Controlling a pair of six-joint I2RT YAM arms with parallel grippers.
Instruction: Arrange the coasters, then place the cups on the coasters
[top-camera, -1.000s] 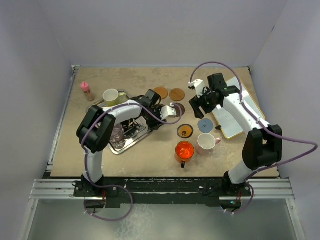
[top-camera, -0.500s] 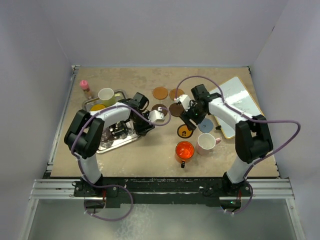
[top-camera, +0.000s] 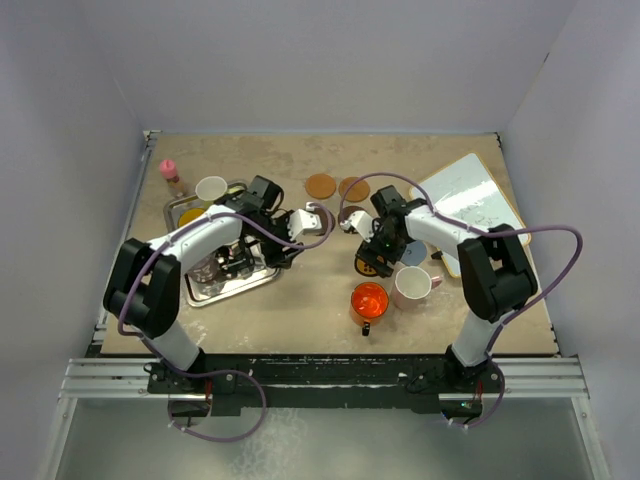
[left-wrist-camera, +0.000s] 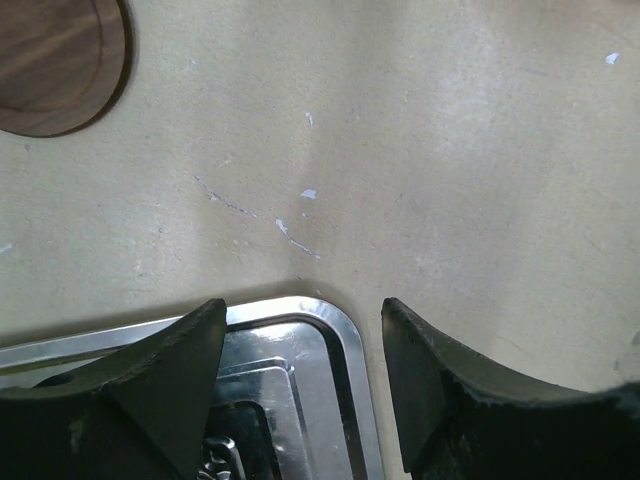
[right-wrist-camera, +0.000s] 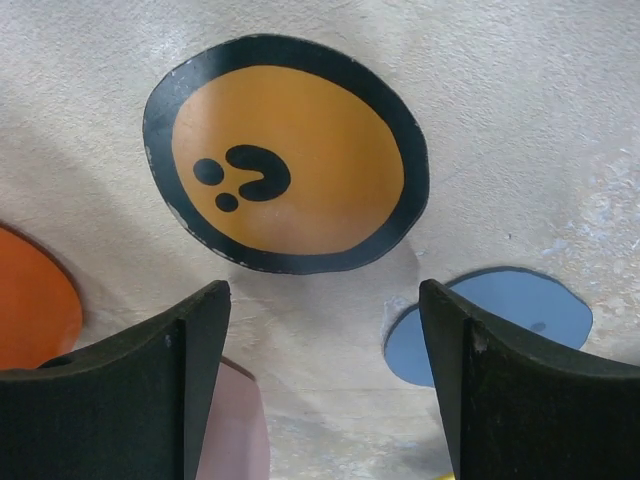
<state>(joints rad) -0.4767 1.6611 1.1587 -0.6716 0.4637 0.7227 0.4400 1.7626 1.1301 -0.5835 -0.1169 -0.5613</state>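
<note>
My right gripper (right-wrist-camera: 325, 340) is open and hangs just above the table, next to the black-rimmed orange coaster (right-wrist-camera: 285, 155), with the grey-blue coaster (right-wrist-camera: 500, 325) to its right. The red-orange cup (top-camera: 368, 300) and pink cup (top-camera: 412, 287) stand near it. In the top view the right gripper (top-camera: 376, 255) partly hides that coaster. My left gripper (left-wrist-camera: 300, 330) is open over the silver tray's corner (left-wrist-camera: 335, 330), holding nothing. A dark brown coaster (left-wrist-camera: 50, 60) lies beyond it. Two more coasters (top-camera: 320, 186) (top-camera: 352, 188) lie at the back. A cream cup (top-camera: 211, 190) stands in the tray.
The silver tray (top-camera: 262, 275) at the left holds more cups under my left arm. A pink-capped bottle (top-camera: 170, 172) stands at the back left. A white gold-rimmed board (top-camera: 470, 200) lies at the back right. Grey walls close off three sides.
The right gripper came forward and left from the board to the black-rimmed coaster. The left gripper and the tray shifted left, and the left jaws opened wider.
</note>
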